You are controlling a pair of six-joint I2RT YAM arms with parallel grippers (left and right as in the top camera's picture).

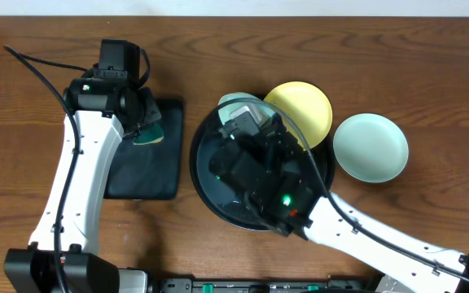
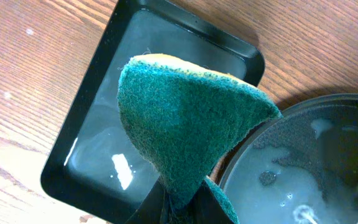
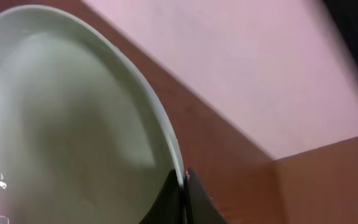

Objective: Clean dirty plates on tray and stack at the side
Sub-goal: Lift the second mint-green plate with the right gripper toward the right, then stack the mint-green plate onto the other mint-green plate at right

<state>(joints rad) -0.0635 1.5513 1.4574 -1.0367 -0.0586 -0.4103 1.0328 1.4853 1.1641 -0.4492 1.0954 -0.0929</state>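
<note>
Our right hand pinches the mint plate by its rim, over the round tray's far side. It is stiff, breakable and probably wet and slippery, so we'd grip deep on the edge. Our left hand clamps the sponge.

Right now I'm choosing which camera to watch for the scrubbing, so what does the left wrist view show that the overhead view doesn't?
Only the left wrist view: the sponge up close, green scouring face and yellow backing, pinched in the left gripper, and liquid on the rectangular tray and the round tray. Only the overhead view: the free mint plate on the table, the gripped mint plate in the right gripper, and both arms. Both: sponge, the yellow plate, both black trays, wooden table.
</note>
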